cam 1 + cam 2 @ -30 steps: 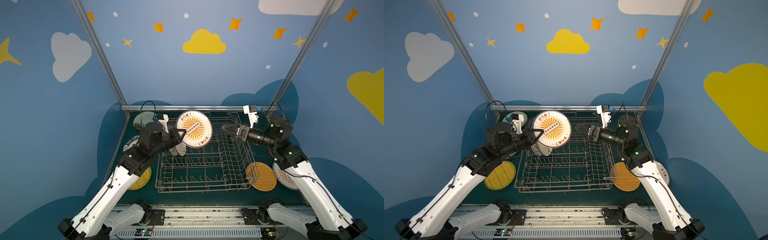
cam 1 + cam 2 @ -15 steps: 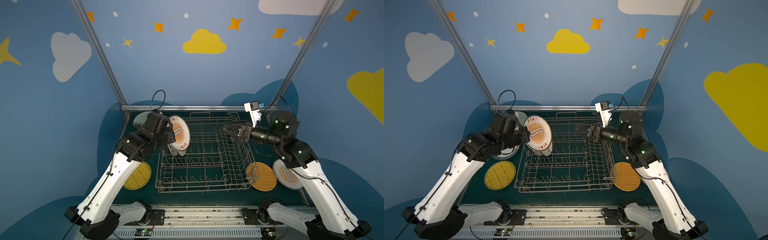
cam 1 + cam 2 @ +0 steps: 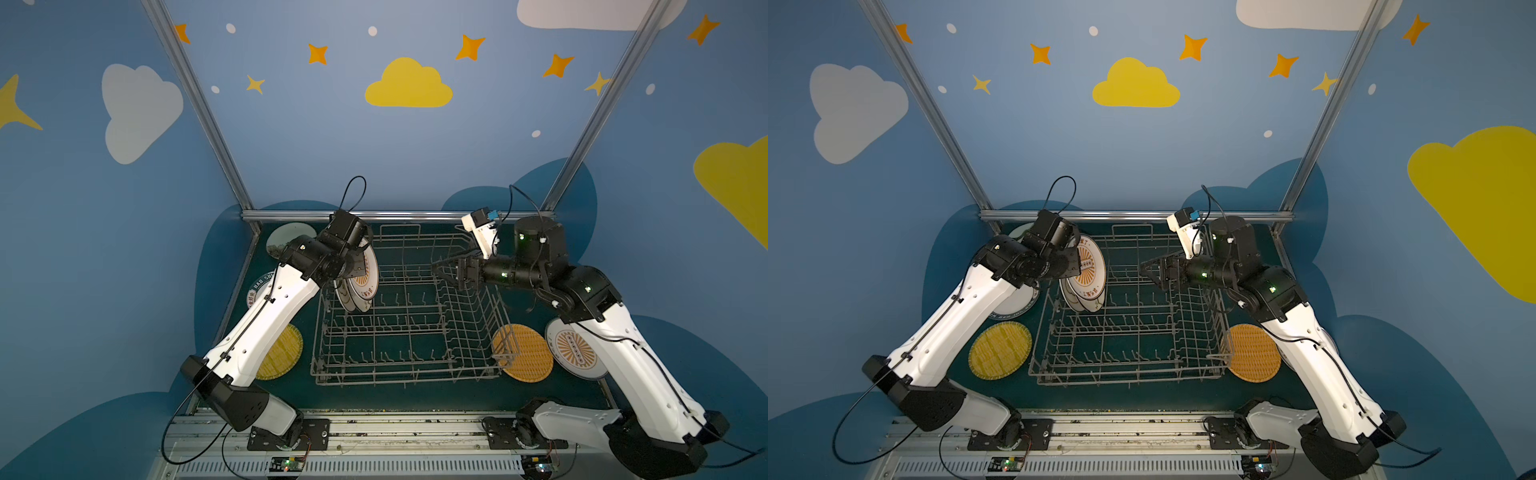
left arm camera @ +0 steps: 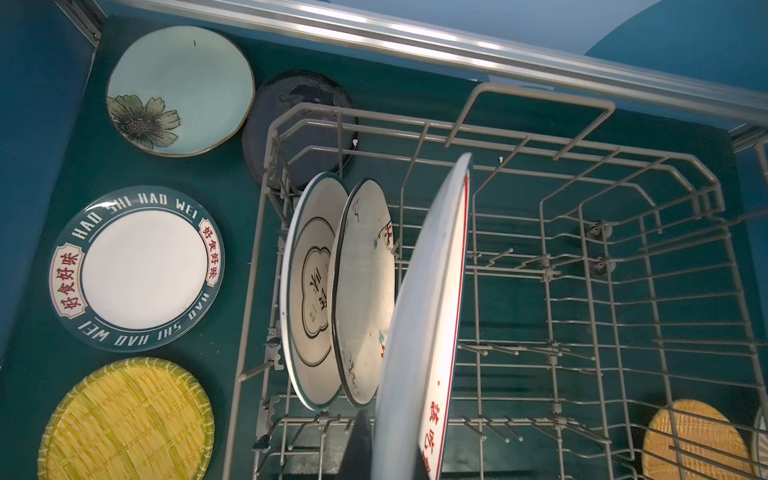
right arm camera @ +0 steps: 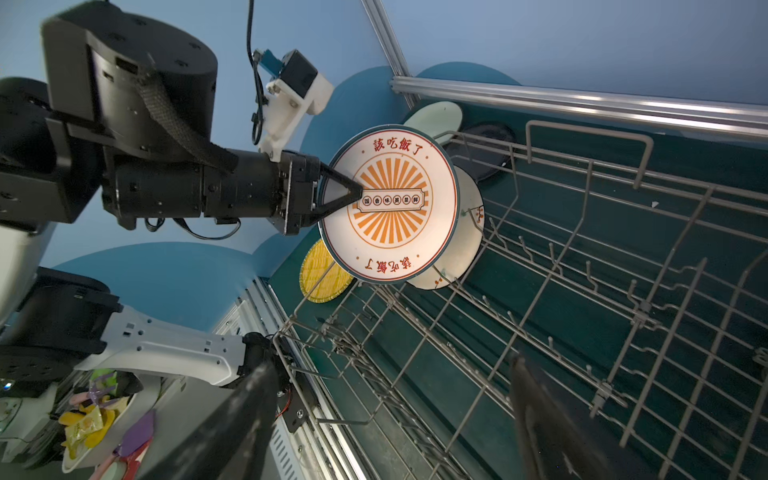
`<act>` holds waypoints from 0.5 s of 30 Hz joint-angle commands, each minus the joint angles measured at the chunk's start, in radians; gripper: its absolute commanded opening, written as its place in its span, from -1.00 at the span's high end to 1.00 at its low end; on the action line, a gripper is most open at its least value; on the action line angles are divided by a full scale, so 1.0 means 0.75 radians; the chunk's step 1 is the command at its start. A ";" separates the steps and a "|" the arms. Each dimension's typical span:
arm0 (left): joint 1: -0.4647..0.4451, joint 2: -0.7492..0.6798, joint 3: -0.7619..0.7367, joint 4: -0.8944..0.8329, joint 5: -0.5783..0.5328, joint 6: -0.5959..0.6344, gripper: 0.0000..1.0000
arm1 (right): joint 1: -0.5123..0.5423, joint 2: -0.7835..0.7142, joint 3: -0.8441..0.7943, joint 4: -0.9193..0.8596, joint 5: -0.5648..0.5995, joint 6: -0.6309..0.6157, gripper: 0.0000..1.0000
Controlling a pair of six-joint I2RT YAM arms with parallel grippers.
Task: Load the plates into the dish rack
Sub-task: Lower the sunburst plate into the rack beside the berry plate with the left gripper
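1. In a top view: dish rack [image 3: 399, 376] sits mid-table. Left gripper [image 3: 362, 270] is clamped on the held sunburst plate [image 3: 371, 286], which is upright over the rack's far-left corner. Right gripper [image 3: 439, 270] has its jaws spread and empty, above the rack's far-right side.
2. Same view, outside the rack: yellow woven plate [image 3: 286, 353] lies left of the rack's front. Lettered-rim plate [image 3: 259, 286] is left of the rack, partly under the left arm. Green floral plate [image 3: 286, 241] is beyond the far-left corner. Orange woven plate [image 3: 528, 353] is just right of the rack, overlapped in view by the rack wall. Second sunburst plate [image 3: 575, 353] is further right.
3. In a top view: same layout. Rack [image 3: 1125, 376]; left gripper [image 3: 1081, 266] gripping the held plate [image 3: 1090, 270]; right gripper [image 3: 1146, 268] open over the rack. Yellow woven plate [image 3: 1000, 351] and orange woven plate [image 3: 1254, 353] flank the rack.
4. Left wrist: the held plate [image 4: 424, 332] shows edge-on, inside the rack's outline. Just beside it the black-rimmed plate [image 4: 365, 291] and the green-rimmed plate [image 4: 311, 291] stand in the rack's left row. Black plate [image 4: 299, 116] lies flat at the rack's far-left corner, partly behind the wires. Can't tell if the held plate touches the tines.
5. Right wrist: left gripper [image 5: 353, 195] pinches the held plate's [image 5: 390, 232] rim. The right gripper's own fingers [image 5: 249, 399] are wide apart over the rack, nothing between.
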 commanded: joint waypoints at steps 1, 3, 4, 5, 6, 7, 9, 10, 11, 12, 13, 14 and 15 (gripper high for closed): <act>-0.008 0.029 0.059 -0.020 -0.077 0.027 0.92 | 0.022 -0.015 0.043 -0.053 0.066 -0.050 -0.71; -0.009 0.055 0.064 -0.011 -0.081 0.052 0.92 | 0.027 -0.018 0.041 -0.045 0.060 -0.046 -0.71; -0.009 0.072 0.071 -0.014 -0.092 0.057 0.92 | 0.029 -0.019 0.038 -0.040 0.052 -0.044 -0.70; -0.015 0.094 0.084 -0.024 -0.111 0.057 0.92 | 0.029 -0.018 0.036 -0.037 0.045 -0.044 -0.71; -0.017 0.112 0.097 -0.033 -0.125 0.064 0.92 | 0.030 -0.017 0.037 -0.036 0.044 -0.044 -0.71; -0.020 0.133 0.107 -0.038 -0.141 0.070 0.93 | 0.031 -0.015 0.035 -0.035 0.046 -0.044 -0.71; -0.022 0.170 0.126 -0.044 -0.170 0.080 0.92 | 0.031 -0.014 0.035 -0.035 0.048 -0.048 -0.70; -0.023 0.188 0.135 -0.048 -0.180 0.084 0.93 | 0.031 -0.012 0.034 -0.036 0.050 -0.050 -0.71; -0.023 0.205 0.144 -0.047 -0.181 0.094 0.92 | 0.031 -0.012 0.034 -0.038 0.050 -0.052 -0.70; -0.023 0.221 0.148 -0.046 -0.183 0.100 0.92 | 0.031 -0.011 0.034 -0.038 0.054 -0.052 -0.71; -0.023 0.238 0.154 -0.045 -0.186 0.103 0.93 | 0.031 -0.011 0.035 -0.041 0.057 -0.056 -0.71; -0.023 0.252 0.157 -0.040 -0.182 0.109 0.92 | 0.030 -0.011 0.034 -0.038 0.059 -0.055 -0.70; -0.023 0.267 0.162 -0.038 -0.177 0.114 0.92 | 0.031 -0.009 0.032 -0.037 0.058 -0.056 -0.71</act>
